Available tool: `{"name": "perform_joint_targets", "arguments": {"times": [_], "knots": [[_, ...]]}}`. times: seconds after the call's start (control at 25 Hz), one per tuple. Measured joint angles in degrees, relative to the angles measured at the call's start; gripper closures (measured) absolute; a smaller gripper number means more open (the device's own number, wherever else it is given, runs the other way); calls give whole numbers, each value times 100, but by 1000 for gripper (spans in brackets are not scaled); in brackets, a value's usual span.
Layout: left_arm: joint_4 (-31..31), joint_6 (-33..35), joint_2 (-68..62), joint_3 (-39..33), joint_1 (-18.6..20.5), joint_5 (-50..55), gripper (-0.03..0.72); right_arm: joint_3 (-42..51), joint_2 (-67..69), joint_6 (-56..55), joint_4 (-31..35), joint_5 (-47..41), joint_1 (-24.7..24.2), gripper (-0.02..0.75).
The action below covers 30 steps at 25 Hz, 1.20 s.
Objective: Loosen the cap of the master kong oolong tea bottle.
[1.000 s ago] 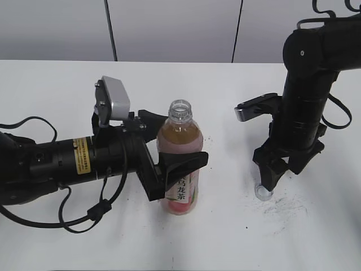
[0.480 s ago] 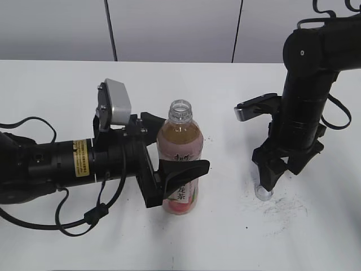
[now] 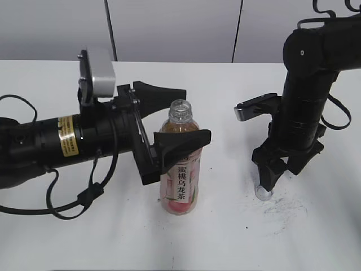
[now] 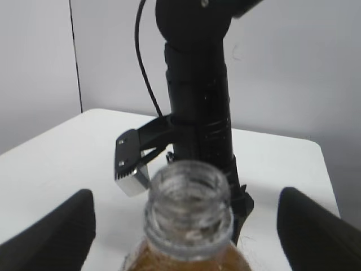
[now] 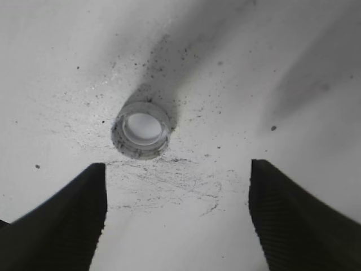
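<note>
Left claw [image 3: 169, 121] spread wide around open bottle [image 3: 179, 169], touching nothing, right claw [image 3: 272, 182] spread over loose cap [image 5: 141, 129]; full, thin-walled, probably squashy — better gripped low on the label.

Bottle [image 4: 189, 226] body cut off below the neck, right pincer [image 3: 269, 182] fingertips hiding part of the cap [image 3: 263, 193]

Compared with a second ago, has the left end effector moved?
Yes. The left end effector has risen along the standing bottle, from its label band toward the neck.
</note>
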State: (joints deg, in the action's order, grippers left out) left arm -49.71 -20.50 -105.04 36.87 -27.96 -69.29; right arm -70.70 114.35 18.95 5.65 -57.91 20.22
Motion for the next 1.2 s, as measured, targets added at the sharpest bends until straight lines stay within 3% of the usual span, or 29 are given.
{"name": "perform_joint_targets", "arguments": {"times": [0.44,0.6,0.8,1.0,1.08,1.2], "knots": [[112,-30,1092,0,0,8,103,0,0,-5,0,0,0,153],[119,-121,1654,-5,0,696,103,0,0,-5,0,0,0,153],[171,-297,2461,-5,0,2567,103,0,0,-11,0,0,0,153],[430,-1118,3501,-5,0,4976,104,0,0,-100,0,0,0,153],[870,-1402,3903,-5,0,5899,104,0,0,-131,0,0,0,153],[2042,-1535,4603,-5,0,7334,117,0,0,-144,0,-20,0,153]]}}
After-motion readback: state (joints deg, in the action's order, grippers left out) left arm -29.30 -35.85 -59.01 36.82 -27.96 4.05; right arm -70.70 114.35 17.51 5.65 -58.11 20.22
